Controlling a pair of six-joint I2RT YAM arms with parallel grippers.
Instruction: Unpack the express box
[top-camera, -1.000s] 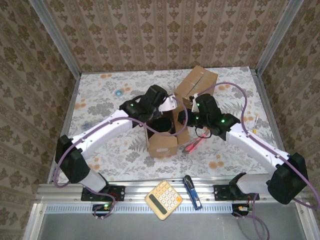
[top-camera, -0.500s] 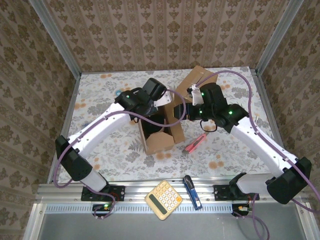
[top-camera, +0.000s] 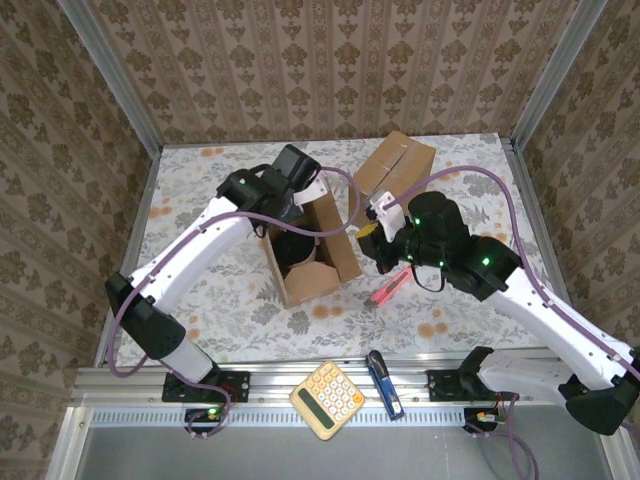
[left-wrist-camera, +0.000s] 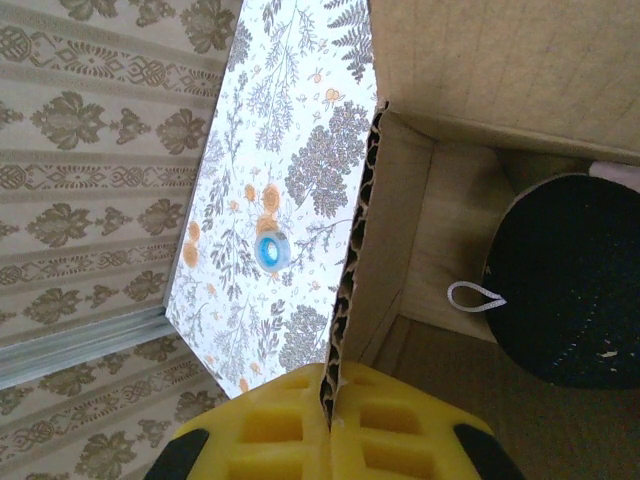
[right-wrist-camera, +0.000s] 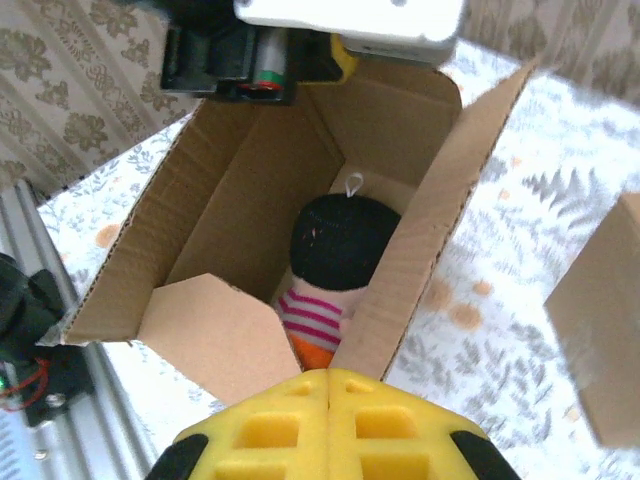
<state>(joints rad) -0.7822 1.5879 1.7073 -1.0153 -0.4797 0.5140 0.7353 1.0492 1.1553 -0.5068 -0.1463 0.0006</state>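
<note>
Your left fingers (left-wrist-camera: 270, 430) pinch the open brown express box (top-camera: 320, 278) by its wall. Right fingers (right-wrist-camera: 262, 430) are shut on nothing beside it, with the doll (right-wrist-camera: 335, 255) inside just beyond them.

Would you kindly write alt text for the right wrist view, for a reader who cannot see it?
An open brown cardboard box holds a plush doll with a black head and pink-striped body, seen from above. The right end effector, yellow-fingered, is shut and empty at the bottom edge, over a floral-patterned table.

Box (top-camera: 300, 285) dragged left, right arm (top-camera: 470, 262) lifted
</note>
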